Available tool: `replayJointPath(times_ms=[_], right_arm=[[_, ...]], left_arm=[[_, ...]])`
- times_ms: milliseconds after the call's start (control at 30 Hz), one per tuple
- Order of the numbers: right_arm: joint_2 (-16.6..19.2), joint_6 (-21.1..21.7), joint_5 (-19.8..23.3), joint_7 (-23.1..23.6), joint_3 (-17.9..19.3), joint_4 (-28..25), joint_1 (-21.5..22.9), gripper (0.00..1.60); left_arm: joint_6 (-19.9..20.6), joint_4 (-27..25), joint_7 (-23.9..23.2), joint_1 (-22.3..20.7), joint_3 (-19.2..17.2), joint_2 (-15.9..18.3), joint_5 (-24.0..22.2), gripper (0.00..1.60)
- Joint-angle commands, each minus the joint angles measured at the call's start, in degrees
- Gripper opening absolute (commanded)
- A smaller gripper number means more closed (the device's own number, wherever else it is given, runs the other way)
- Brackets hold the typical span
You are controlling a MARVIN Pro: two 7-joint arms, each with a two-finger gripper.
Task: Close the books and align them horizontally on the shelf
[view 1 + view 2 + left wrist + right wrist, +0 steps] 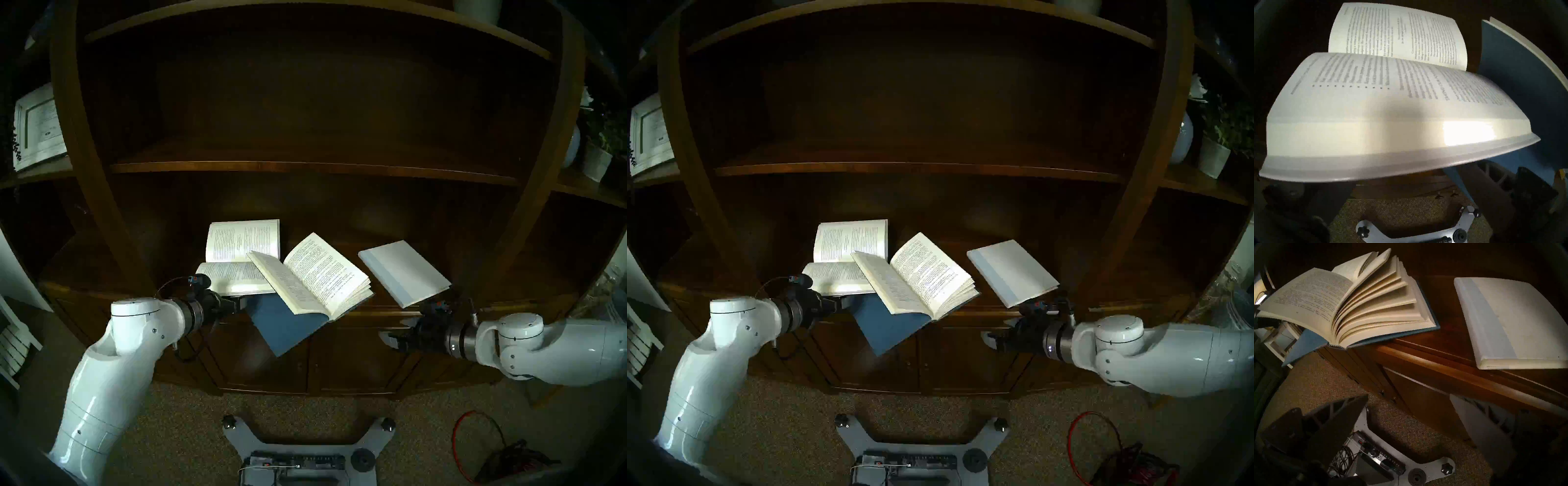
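Closing has been started: the white-covered open book (237,258) lies at the shelf's (475,298) ten o'clock, overlapped by the blue open book (312,281); the white closed book (403,271) lies at two o'clock. The left pincer (239,303) is spread under the white-covered book's front edge, which must be lifted over; the right pincer (395,331) is held wide, empty.

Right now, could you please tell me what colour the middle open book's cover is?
Blue; the middle open book's cover shows best in the head view.

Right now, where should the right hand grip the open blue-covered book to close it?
Probably the fanned right-hand page block and cover edge of the open blue-covered book, approached from the robot's right, where the right hand waits open. Its left cover hangs off the dark wooden shelf edge, beside the left hand.
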Motion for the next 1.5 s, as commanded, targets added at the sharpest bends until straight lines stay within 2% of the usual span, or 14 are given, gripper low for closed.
replayJointPath(times_ms=[0,300,467,600,733,867,900,967,1167,1467], right_arm=[[0.0,-0.3,0.0,0.0,1.1,-0.1,1.1,1.6],[0.0,-0.3,0.0,0.0,1.1,-0.1,1.2,1.6],[0.0,-0.3,0.0,0.0,1.1,-0.1,1.1,1.6],[0.0,-0.3,0.0,0.0,1.1,-0.1,1.1,1.6],[0.0,-0.3,0.0,0.0,1.1,-0.1,1.1,1.6],[0.0,-0.3,0.0,0.0,1.1,-0.1,1.1,1.6],[0.0,-0.3,0.0,0.0,1.1,-0.1,1.1,1.6],[0.0,-0.3,0.0,0.0,1.1,-0.1,1.1,1.6],[0.0,-0.3,0.0,0.0,1.0,-0.1,1.1,1.6],[0.0,-0.3,0.0,0.0,1.0,-0.1,1.1,1.6]], left_arm=[[-0.3,-0.3,-0.6,-5.7,-0.5,1.0,0.2,1.6],[-0.5,-0.4,-1.3,-7.0,-1.1,2.2,0.1,1.6],[-0.6,1.8,-1.6,-10.1,-1.0,2.7,0.4,1.6],[-2.6,2.9,-1.8,-11.3,-0.6,3.3,1.4,1.6],[-3.3,4.8,-2.0,-14.3,0.8,3.0,2.3,1.6],[-4.4,5.5,-2.1,-15.5,1.5,2.6,3.2,1.6],[-3.8,7.4,-2.1,-18.3,2.8,2.4,3.5,1.6],[-5.1,6.3,-2.2,-16.6,2.2,2.3,4.0,1.6],[-5.8,8.4,-2.3,-20.1,3.4,1.4,5.2,1.6],[-7.2,9.3,-2.7,-22.8,3.2,0.1,6.7,1.6]])
